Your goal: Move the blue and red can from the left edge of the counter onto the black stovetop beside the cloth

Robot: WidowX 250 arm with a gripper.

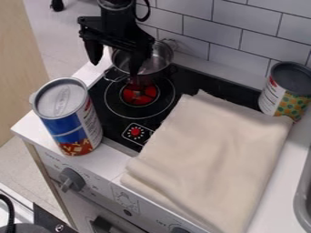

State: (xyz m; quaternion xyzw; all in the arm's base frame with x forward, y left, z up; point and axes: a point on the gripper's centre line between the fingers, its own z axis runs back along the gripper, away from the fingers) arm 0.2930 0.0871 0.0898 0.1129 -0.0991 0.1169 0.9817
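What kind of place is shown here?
Probably a toy kitchen: there is a small stove with a metal pot on it, a control knob on the front, and a tiled wall behind.

Gripper (115,68) is hanging open by a metal pot (159,57) near the toy stove's (115,160) back-left corner.
Lidded canister (67,120) is standing at the front-left corner; beige cloth (209,157) is reaching the front edge.

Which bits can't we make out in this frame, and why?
All camera view:
Pot: part of its wall and inside, behind the gripper.
Jaw-to-pot contact: can't tell, they overlap in view.
Stovetop under the cloth: covered.
Metal basin: cut off by right edge.
Lower knob: cut off by bottom edge.
Panel markings by the left knob: too small.
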